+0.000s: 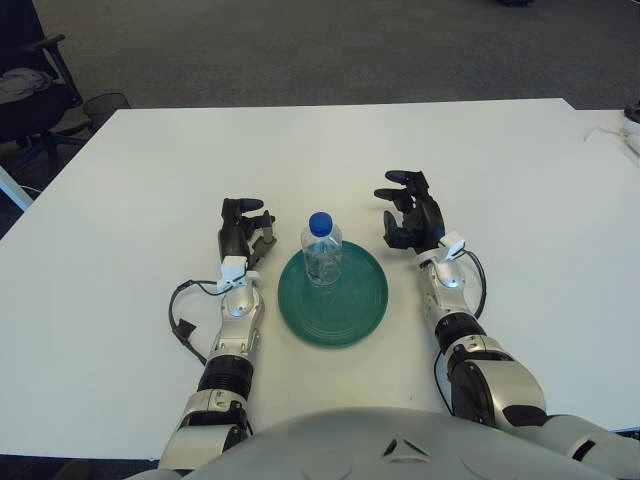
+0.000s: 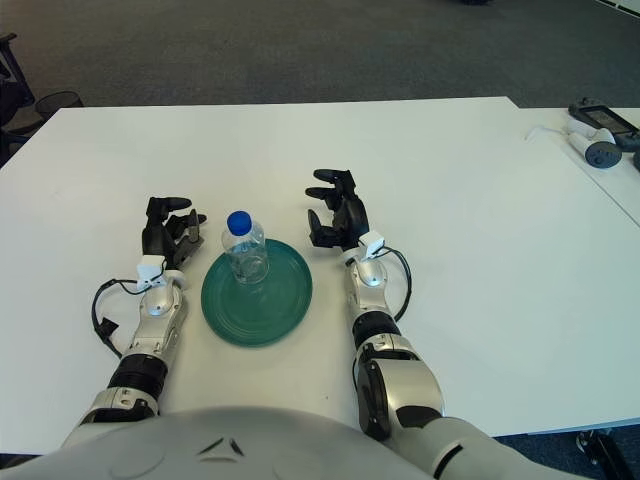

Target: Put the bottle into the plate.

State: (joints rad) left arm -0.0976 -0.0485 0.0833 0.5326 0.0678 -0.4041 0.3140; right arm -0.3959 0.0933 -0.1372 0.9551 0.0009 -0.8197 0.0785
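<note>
Already upright in the green plate (image 1: 345,312), the clear bottle (image 1: 322,252) with its blue cap (image 1: 319,222) stands on the dish's far-left portion, with no hand touching it, on a broad white table (image 1: 130,190). Leftmost in the scene, beyond the table's far corner, a dark office chair (image 1: 25,95) sits on grey carpet. Moving right, the left hand (image 1: 243,228) shows just beside the plate's left rim, its dark fingers (image 1: 249,205) loosely curled and holding nothing; whether the palm actually touches the tabletop is hard to judge from this angle. A black cable (image 1: 184,322) loops out from the left forearm over the table. Past the bottle, the right hand (image 1: 410,215) shows near the plate's far-right edge, apart from the bottle, its fingers (image 1: 404,178) half-bent and spread around empty space. At the far right, small devices with a white cord (image 2: 596,140) lie on an adjoining white table.
</note>
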